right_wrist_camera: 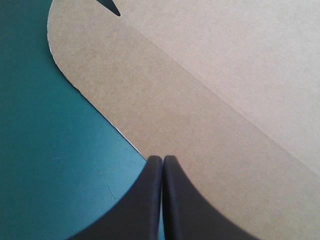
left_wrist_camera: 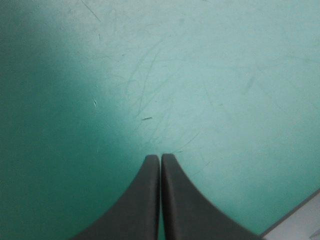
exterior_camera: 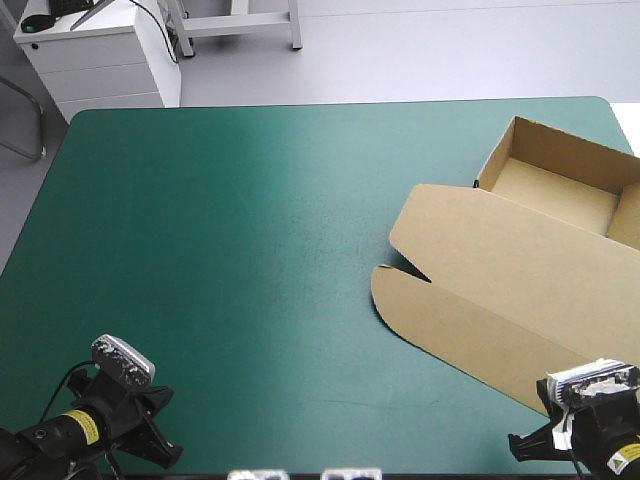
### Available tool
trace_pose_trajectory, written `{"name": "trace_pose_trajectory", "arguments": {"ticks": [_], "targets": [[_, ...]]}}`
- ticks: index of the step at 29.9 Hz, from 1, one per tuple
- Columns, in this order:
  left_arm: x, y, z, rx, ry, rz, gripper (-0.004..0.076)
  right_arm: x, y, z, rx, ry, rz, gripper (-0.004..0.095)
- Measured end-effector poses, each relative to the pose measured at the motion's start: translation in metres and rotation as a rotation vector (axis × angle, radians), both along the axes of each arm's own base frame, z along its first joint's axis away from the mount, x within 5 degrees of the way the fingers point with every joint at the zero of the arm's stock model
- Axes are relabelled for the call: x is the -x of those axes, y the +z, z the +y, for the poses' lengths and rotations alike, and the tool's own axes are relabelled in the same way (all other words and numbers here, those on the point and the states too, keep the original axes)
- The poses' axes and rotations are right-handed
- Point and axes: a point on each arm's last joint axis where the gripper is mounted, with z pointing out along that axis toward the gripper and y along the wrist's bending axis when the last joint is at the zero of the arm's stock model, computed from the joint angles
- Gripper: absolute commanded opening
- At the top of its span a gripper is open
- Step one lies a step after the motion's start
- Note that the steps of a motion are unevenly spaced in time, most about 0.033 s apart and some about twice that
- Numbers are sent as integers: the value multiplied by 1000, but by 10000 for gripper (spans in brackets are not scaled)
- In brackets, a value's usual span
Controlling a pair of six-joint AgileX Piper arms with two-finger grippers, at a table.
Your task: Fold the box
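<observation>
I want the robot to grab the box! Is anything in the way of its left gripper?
No, nothing visible. Only bare teal-green cover lies between the left gripper, jaws shut, and the brown cardboard box, an open tray with its lid flat. The right gripper is at the lid's edge.

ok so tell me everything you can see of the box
The box is plain brown board, lying at the table's right side on the teal-green cover. Its tray stands open at the far end, walls raised. The lid lies flat toward the near edge, ending in a flap with a rounded corner and a small notch. The shut right claw sits at the flap's edge; contact can't be told.
</observation>
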Motion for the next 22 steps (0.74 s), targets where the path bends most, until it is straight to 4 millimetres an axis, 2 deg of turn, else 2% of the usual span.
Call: {"name": "trace_pose_trajectory", "arguments": {"ticks": [4,9,22], "targets": [[0,0,0,2,0,-3,-8,-1,-5,0,-2,-2,16,-14],[0,0,0,3,0,-3,-8,-5,-24,-1,-9,-12,80,-14],[0,0,0,2,0,-2,-8,-6,-24,-1,-13,-17,75,-14]]}}
